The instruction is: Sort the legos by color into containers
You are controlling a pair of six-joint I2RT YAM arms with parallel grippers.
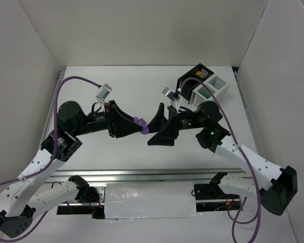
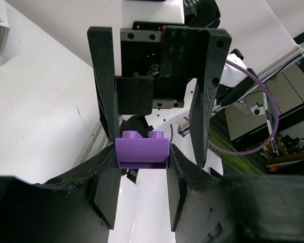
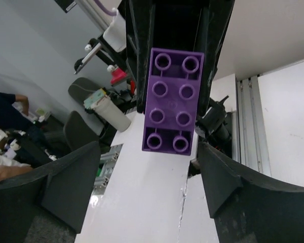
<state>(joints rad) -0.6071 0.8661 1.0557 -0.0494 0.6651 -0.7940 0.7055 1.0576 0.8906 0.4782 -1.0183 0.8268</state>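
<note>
A purple lego [image 1: 140, 123] hangs in mid-air over the middle of the table, pinched between the fingers of my left gripper [image 1: 137, 124]. In the left wrist view the lego [image 2: 143, 148] sits at the fingertips of the shut left gripper [image 2: 142, 154]. My right gripper [image 1: 153, 126] faces it, open, with a finger on either side of the lego but not touching. In the right wrist view the lego [image 3: 173, 101] shows its studded top above the wide-open right gripper [image 3: 148, 157]. The black container [image 1: 185, 81] and the white container [image 1: 198, 94] stand at the back right.
White walls [image 1: 35, 76] enclose the table on three sides. A metal rail [image 1: 142, 174] runs along the near edge. Purple cables [image 1: 73, 79] loop above both arms. The black container holds something yellow and the white one something green.
</note>
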